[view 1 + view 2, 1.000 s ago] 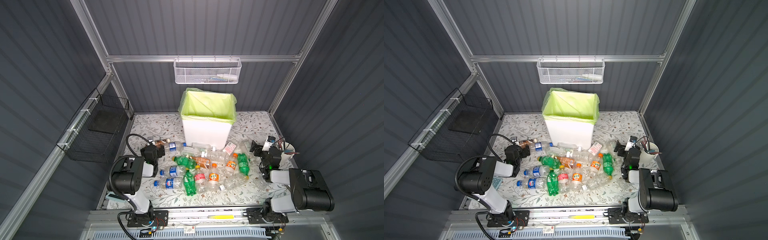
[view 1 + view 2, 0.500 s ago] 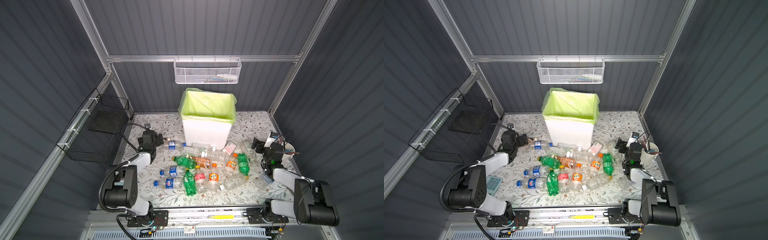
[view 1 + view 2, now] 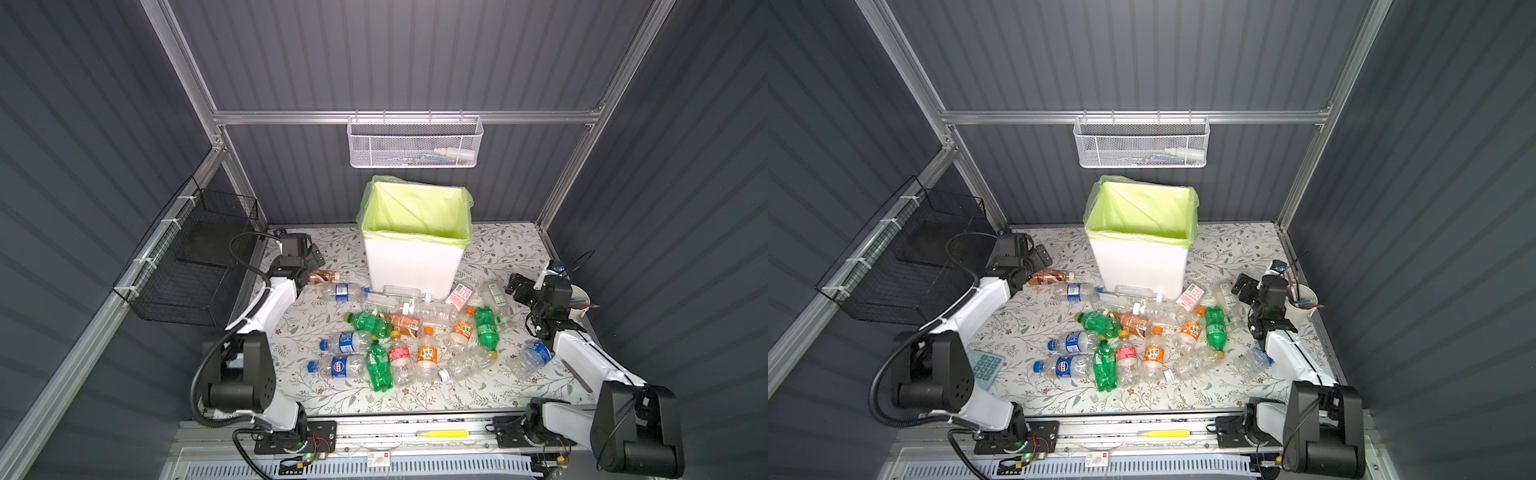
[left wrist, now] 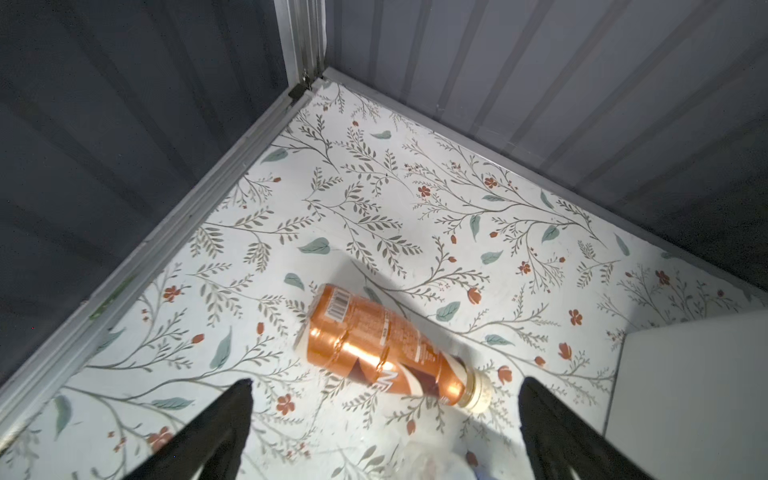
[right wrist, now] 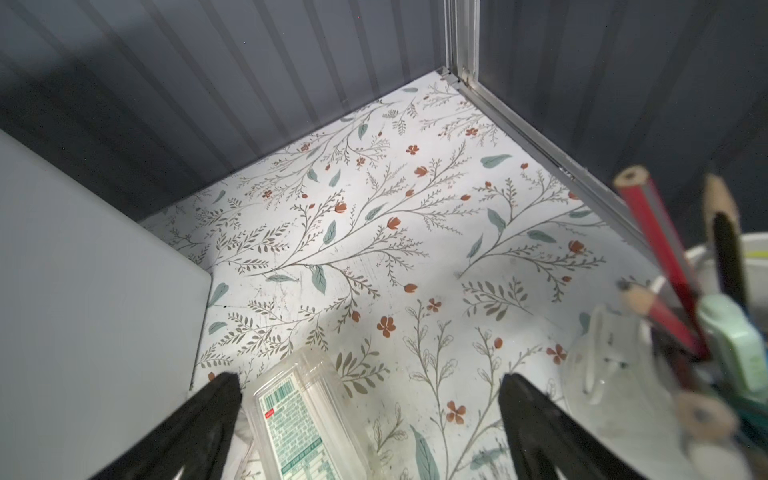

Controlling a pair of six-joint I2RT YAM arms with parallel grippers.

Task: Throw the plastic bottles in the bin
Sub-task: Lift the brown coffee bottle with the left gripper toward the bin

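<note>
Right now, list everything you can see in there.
bin: one, white with lime-green liner, back middle of the table
plastic bottles: about twenty, clear or green with blue, orange, red or brown labels, lying in front of the bin
white mesh basket: one, hung on the back rail
black wire basket: one, on the left wall
cup of pens: one, white, right edge
keypad-like item: one, pale teal, front left
left gripper: one, black, open, by the brown bottle
right gripper: one, black, open, by a clear bottle beside the cup
</note>
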